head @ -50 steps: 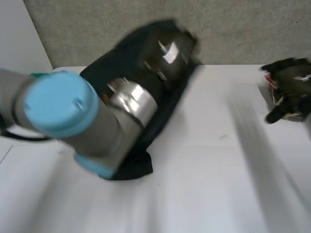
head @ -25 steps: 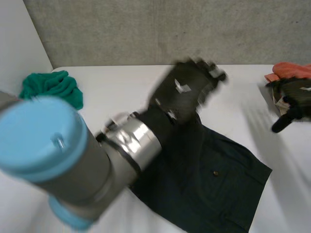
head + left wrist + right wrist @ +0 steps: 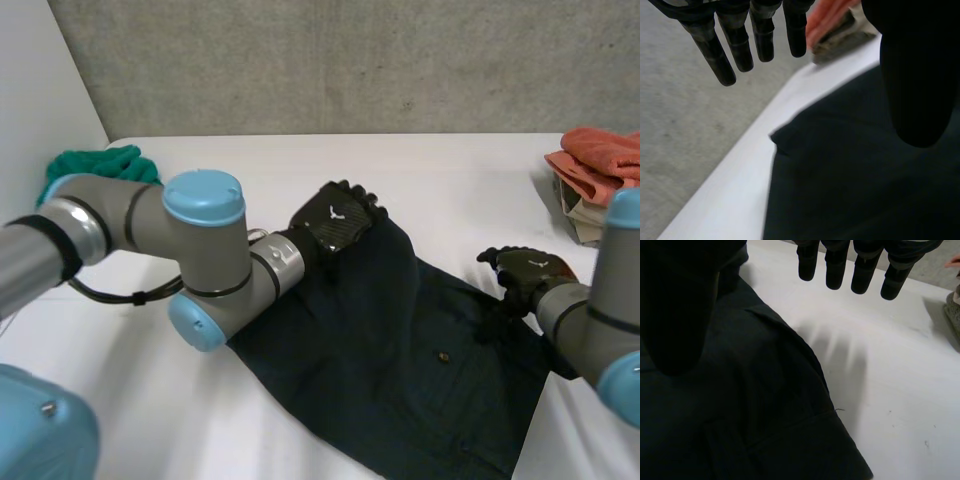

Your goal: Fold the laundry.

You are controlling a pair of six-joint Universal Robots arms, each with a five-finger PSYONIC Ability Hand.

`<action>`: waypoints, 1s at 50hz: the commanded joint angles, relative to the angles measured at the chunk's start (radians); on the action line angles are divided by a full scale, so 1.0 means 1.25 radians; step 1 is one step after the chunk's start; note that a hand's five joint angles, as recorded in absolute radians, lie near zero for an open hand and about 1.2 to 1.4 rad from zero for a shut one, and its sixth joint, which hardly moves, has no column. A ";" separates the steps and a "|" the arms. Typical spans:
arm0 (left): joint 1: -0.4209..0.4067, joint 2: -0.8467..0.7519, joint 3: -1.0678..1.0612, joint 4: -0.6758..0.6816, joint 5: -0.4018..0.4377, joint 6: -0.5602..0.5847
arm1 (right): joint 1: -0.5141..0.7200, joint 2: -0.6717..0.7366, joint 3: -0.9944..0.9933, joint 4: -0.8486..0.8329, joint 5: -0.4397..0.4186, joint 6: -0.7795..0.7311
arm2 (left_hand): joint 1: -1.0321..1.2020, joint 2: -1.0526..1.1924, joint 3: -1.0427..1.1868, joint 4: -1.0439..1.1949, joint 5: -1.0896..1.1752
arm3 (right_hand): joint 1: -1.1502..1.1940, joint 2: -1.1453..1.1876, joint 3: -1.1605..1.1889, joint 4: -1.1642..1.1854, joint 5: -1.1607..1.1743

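Garment: the dark garment [image 3: 400,380] lies spread and mostly flat on the white table [image 3: 450,170], with a small button [image 3: 441,355] near its middle.
Left hand: my left hand [image 3: 335,215] sits over the garment's far corner. Its fingers [image 3: 742,47] are straight and slightly apart, gripping nothing, with the cloth under the palm and thumb.
Right hand: my right hand [image 3: 527,270] is at the garment's opposite edge. Its fingers [image 3: 835,270] are straight and hold nothing, and the fingertips reach just past the hem over bare table.
Other laundry: a green cloth [image 3: 105,168] lies well apart from the garment on the left-arm side. An orange cloth [image 3: 600,150] lies well apart from it on the right-arm side.
Step in hand: I judge this is the flattening and lining up before the first fold, with no fold made yet.
Doing it well: I want each hand low at its own edge, pinching one clean layer right at a corner. Both hands should then lift together so the fold line runs straight.
Risk: a pinch taken too far in from the garment's edge would bunch the cloth and skew the fold.
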 commanded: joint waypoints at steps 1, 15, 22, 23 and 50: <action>-0.017 -0.108 0.105 -0.009 0.012 0.044 | 0.038 0.074 -0.014 -0.056 0.067 -0.009 | -0.028 -0.025 -0.020 -0.023 -0.011 | 0.095 0.109 0.104 0.104 0.096; -0.057 -0.173 0.211 -0.008 -0.053 0.044 | 0.078 -0.005 -0.001 -0.150 0.052 -0.064 | -0.068 -0.065 -0.060 -0.062 -0.051 | 0.933 0.947 0.942 0.941 0.934; -0.063 -0.161 0.238 0.014 -0.112 0.041 | 0.130 -0.159 0.044 -0.153 0.026 -0.168 | -0.086 -0.084 -0.079 -0.081 -0.070 | 0.933 0.947 0.942 0.941 0.934; -0.063 -0.155 0.238 0.014 -0.112 0.041 | 0.139 -0.174 0.049 -0.152 0.021 -0.174 | -0.089 -0.086 -0.081 -0.084 -0.072 | 0.933 0.947 0.942 0.941 0.934; -0.007 0.017 0.288 0.433 -0.274 0.057 | 0.122 -0.115 -0.328 -0.226 0.004 -0.229 | 0.886 0.888 0.893 0.891 0.902 | 0.933 0.947 0.942 0.941 0.934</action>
